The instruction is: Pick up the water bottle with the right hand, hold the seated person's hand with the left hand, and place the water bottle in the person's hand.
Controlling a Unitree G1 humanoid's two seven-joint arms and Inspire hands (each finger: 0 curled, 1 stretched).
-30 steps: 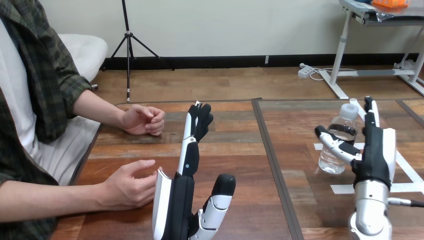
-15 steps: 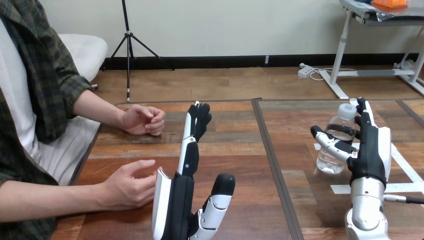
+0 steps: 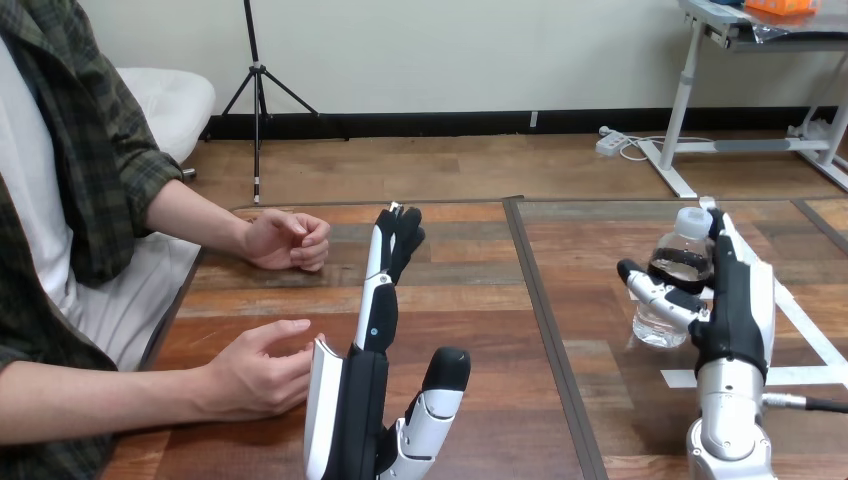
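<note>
Right hand, spread open, flanks a clear water bottle at three o'clock on the bench; likely light, slippery, crushable, so grip mid-body.

Water bottle upright at the right of the table, the person's two hands at its left.
Clear plastic, white cap, dark label band, standing by white tape marks. The person's nearer hand rests loosely curled on the wood; the farther hand lies loosely fisted.
</note>
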